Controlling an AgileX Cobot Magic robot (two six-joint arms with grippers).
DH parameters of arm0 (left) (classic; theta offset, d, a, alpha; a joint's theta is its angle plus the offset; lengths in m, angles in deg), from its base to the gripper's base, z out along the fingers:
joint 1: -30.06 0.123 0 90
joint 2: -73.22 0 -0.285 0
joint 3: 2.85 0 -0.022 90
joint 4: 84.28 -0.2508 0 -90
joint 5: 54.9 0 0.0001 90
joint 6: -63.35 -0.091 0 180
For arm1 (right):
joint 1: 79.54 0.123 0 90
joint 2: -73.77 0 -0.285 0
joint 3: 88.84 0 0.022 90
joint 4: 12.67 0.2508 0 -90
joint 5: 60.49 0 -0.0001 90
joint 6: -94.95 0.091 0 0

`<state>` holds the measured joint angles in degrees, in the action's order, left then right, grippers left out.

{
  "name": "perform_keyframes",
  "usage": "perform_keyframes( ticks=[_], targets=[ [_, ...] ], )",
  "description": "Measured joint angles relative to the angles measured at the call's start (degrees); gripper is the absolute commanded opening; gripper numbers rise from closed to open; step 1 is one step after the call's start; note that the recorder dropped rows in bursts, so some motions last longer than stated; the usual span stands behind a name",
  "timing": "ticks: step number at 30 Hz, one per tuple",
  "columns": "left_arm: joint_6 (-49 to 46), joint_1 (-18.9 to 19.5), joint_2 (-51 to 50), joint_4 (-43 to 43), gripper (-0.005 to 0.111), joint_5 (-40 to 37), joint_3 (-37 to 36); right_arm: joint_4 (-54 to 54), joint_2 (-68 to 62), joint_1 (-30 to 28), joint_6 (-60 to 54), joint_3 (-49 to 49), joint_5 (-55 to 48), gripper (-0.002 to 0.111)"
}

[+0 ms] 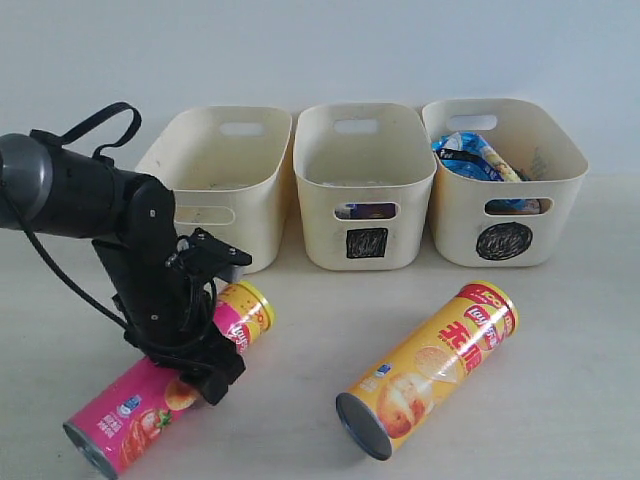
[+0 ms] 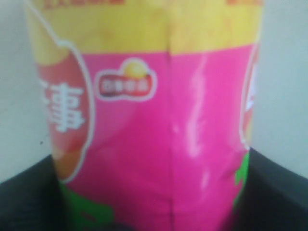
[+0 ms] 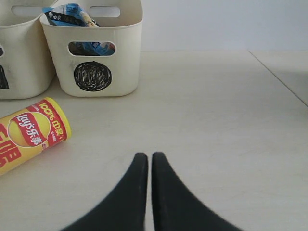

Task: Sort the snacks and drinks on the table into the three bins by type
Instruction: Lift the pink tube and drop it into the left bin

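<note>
Item: pink cylindrical chip tube (image 1: pixel 135 410), on its side on your pale beige table (image 1: pixel 560 390), straddled mid-body by your left gripper (image 1: pixel 224 322), likely for a balanced lift, though whether it is clamped cannot be told; your right gripper (image 3: pixel 146 163) rests pinched together, empty.

Backdrop: plain pale wall (image 1: pixel 330 45), bluish-white, spanning the full width of the exterior view. Evenly lit, slightly greyer toward the upper corners. Right wrist view: same wall (image 3: pixel 221 24), lower edge straight and level.
</note>
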<state>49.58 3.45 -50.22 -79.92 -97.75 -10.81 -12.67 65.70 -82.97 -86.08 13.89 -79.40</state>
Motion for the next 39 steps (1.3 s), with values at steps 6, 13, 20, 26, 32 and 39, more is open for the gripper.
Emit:
perform_keyframes(
  ticks=[6,13,20,26,32,39],
  targets=[
    [-0.2,0.1,8.6,0.0,0.004,-3.7,0.0,0.0,0.0,0.0,0.0,0.0,0.0,0.001],
    [6.0,2.9,19.8,-2.9,0.004,-4.2,15.8,0.0,0.0,0.0,0.0,0.0,0.0,0.001],
    [8.8,6.0,3.2,-2.8,0.004,2.6,40.7,0.0,0.0,0.0,0.0,0.0,0.0,0.001],
    [9.2,7.1,-11.6,-2.7,0.004,2.2,55.6,0.0,0.0,0.0,0.0,0.0,0.0,0.001],
    [9.2,8.7,-17.5,-2.7,0.004,2.2,58.4,0.0,0.0,0.0,0.0,0.0,0.0,0.001],
    [9.2,9.3,-20.0,-2.7,0.033,4.6,58.6,0.0,0.0,0.0,0.0,0.0,0.0,0.001]
  ],
)
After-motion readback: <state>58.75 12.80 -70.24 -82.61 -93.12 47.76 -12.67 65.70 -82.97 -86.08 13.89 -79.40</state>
